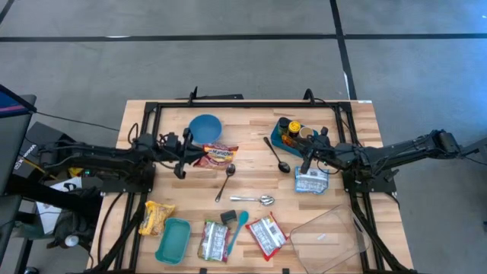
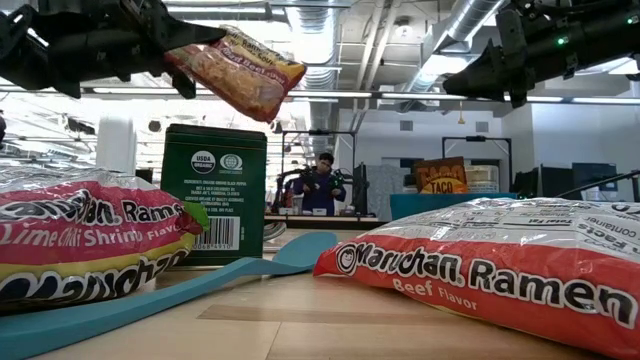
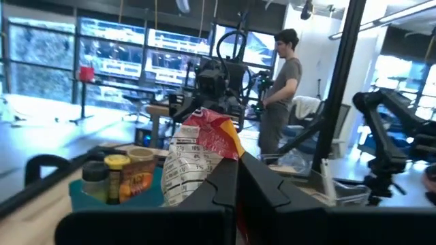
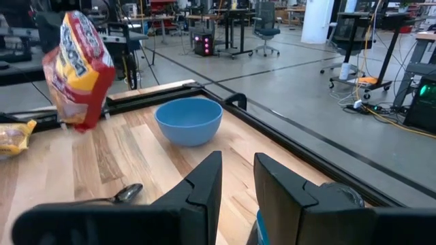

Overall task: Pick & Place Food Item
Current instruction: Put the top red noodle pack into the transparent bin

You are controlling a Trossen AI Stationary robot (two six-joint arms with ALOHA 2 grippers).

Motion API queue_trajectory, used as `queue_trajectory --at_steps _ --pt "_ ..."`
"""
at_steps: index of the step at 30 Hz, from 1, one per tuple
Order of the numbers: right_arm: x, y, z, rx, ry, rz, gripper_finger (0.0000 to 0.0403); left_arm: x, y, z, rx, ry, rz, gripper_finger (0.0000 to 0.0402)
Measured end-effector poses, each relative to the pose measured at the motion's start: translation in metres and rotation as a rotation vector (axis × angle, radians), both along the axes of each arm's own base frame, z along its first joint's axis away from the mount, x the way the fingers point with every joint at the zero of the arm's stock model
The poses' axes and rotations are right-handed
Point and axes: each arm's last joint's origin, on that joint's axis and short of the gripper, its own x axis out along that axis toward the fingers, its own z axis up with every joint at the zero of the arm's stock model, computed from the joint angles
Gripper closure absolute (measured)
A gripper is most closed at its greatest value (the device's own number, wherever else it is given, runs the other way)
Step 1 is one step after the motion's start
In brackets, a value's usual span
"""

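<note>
Looking down from the high view, the left gripper (image 1: 183,157) is clamped on the ramen packet (image 1: 215,155), which sits just below the blue bowl (image 1: 205,127) in that picture. The right gripper (image 1: 307,158) waits over by the teal bin of jars (image 1: 293,132), carrying nothing.

Low view: the packet (image 2: 237,70) hangs well clear of the table, tilted down at its free end, so it's properly airborne. Other ramen packs fill the foreground.

Left wrist view: that arm's fingers (image 3: 219,190) are pressed together on the packet's (image 3: 201,154) edge, so it's a thin pinch, and slow moves would probably keep the pack from swinging or slipping.

Right wrist view: the right fingers (image 4: 203,182) stand a little apart with nothing between them. The bowl (image 4: 189,120) looks empty and close to the dangling packet (image 4: 77,68). If the bowl is the target, it's a short carry, but the black frame rail (image 4: 286,124) runs right behind it, so there isn't much room to overshoot. A spoon (image 4: 122,194) lies nearer the right arm.
</note>
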Motion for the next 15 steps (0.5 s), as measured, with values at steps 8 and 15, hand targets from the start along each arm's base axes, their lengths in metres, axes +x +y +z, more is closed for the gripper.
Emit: queue_trajectory --at_steps 8,15 --pt "0.0 0.0 0.002 0.002 -0.019 0.0 0.0321 0.002 -0.008 -0.001 0.056 0.003 0.03 0.0401" --pt "0.0 0.0 0.002 0.003 -0.019 0.001 0.0321 0.011 -0.008 -0.006 0.058 -0.015 0.028 0.0401"
